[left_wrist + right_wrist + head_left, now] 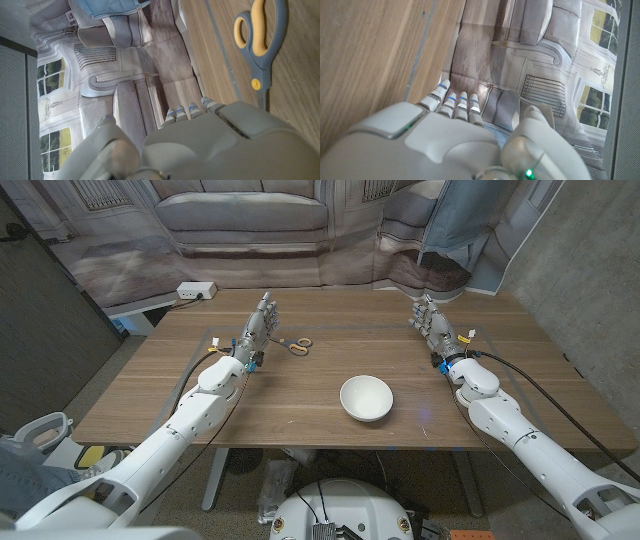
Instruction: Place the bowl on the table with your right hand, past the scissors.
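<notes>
Starting on my left side, the left hand [258,328] stands over the far left part of the table [150,395], fingers reaching up and away and lying close alongside one another, nothing in them. Just beside it sit the scissors [296,345], yellow handles and grey blades; the left wrist view shows them lying flat on the wood, close to the hand but not touched. Moving across, the bowl [366,398] sits upright near the middle of the table, toward the near edge, well apart from both hands and nearer to me than the scissors. It's white, smooth and empty, with a round open rim. I'd judge it to be ceramic or hard plastic: stiff, fairly light, probably slick on its glazed wall, and liable to chip if I set it down hard. My best hold, I think, is over the rim, thumb inside and fingers outside on the wall, or cupping the side low down so it can't tip. Over on the right, my right hand [434,323] stands at the far right part of the table, fingers extended side by side with the thumb a little off to one side, holding nothing. So the bowl is not yet picked up, and the right hand has a reach to make toward the middle first.
</notes>
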Controlling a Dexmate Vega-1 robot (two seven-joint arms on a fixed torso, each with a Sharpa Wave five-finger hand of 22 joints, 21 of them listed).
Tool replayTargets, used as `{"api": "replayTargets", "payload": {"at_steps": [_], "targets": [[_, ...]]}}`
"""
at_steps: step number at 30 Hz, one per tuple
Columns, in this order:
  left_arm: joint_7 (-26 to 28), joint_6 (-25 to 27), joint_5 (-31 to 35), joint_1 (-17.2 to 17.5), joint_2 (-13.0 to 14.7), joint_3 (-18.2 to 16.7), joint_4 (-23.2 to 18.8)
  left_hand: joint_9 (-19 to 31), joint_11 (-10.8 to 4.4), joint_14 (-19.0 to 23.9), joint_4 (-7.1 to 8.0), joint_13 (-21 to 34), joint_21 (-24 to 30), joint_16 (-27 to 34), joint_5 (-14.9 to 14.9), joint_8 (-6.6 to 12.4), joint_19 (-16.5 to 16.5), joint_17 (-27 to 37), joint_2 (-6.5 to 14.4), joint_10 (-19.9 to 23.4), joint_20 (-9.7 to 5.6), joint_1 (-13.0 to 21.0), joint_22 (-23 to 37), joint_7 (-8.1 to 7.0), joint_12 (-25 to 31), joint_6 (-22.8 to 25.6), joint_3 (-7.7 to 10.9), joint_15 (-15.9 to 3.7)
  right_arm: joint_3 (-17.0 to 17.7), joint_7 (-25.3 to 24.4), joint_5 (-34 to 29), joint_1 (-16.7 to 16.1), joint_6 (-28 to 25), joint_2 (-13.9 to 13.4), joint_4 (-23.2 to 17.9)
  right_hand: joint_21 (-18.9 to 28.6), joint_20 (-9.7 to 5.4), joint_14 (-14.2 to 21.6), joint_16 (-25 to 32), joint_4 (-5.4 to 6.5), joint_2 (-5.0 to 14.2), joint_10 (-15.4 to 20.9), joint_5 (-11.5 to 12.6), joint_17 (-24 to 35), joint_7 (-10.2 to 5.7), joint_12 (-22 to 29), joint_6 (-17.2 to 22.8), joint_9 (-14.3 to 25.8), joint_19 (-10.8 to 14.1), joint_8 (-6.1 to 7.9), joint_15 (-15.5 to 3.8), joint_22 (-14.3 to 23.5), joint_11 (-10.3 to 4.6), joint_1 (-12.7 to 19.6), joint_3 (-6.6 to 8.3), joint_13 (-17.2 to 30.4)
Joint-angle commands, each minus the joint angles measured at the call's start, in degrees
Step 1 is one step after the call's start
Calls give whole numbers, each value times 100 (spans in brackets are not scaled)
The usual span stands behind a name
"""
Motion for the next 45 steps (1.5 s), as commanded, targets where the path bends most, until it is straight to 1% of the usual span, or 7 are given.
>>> {"api": "replayTargets", "payload": {"at_steps": [1, 7, 16, 23, 27, 34, 45], "targets": [[23, 23, -21, 118, 90, -50, -187, 9, -16, 48, -21, 13, 24, 49, 23, 55, 27, 9, 20, 49, -163, 63, 23, -4, 27, 52, 21, -12, 37, 51, -49, -170, 177, -95, -228, -10, -138, 48, 5, -31, 45, 68, -2, 10, -9, 20, 67, 17, 16, -12, -1, 9, 0, 53, 32, 25], [11, -340, -112, 183, -125, -118, 5, 9, -19, 212, -45, 14, 61, 75, 25, 87, 159, 10, 68, 198, -162, 122, 22, 19, 57, 215, 23, -12, 47, 31, -70, -226, 170, -144, -372, -19, -136, 62, 3, -41, 56, 77, -8, 10, -14, 17, 72, 18, 22, -15, -5, 10, -13, 69, 35, 26], [-114, -333, -139, 173, -90, -100, 36, 9, -19, 262, -56, 15, 68, 73, 26, 92, 202, 10, 91, 275, -154, 153, 22, 35, 70, 275, 23, -12, 97, -55, -188, -357, 227, -269, -612, -32, -147, 57, -9, -56, 71, 94, -16, 9, -15, 15, 86, 19, 29, -17, -17, 11, -5, 91, 40, 27], [-117, -249, -119, 167, -12, -96, -66, 10, -37, 316, -67, 15, 93, 74, 26, 87, 293, 11, 115, 316, -133, 183, 24, 38, 68, 311, 23, -9, 174, -43, -160, -455, 322, -315, -679, -49, -144, 55, -18, -67, 77, 91, -26, 10, -16, 6, 95, 19, 28, -20, -7, 12, -27, 104, 39, 28], [-151, -271, -134, 160, -20, -97, -69, 10, -39, 355, -72, 16, 106, 78, 25, 89, 339, 12, 124, 348, -130, 196, 25, 29, 71, 339, 21, -15, 203, -173, -220, -502, 307, -327, -744, -57, -145, 59, -20, -71, 79, 95, -31, 12, -6, 3, 105, 20, 30, -20, -14, 13, -22, 108, 36, 29], [-195, -369, -116, 154, -58, -81, -56, 10, -39, 381, -79, 16, 102, 72, 23, 93, 351, 13, 136, 401, -123, 214, 27, 21, 78, 387, 17, -25, 226, -42, -145, -533, 409, -322, -706, -68, -146, 67, -21, -77, 87, 116, -39, 14, -7, 5, 122, 21, 35, -19, -16, 14, -20, 113, 35, 30], [-160, -268, -86, 156, -5, -58, -163, 11, -43, 409, -85, 17, 93, 66, 20, 96, 353, 15, 147, 418, -109, 230, 29, 14, 69, 435, 11, -33, 312, 2, -212, -723, 597, -452, -944, -77, -142, 94, -19, -84, 98, 149, -54, 18, -18, 6, 150, 22, 71, -19, -15, 15, -20, 117, 29, 32]]}}
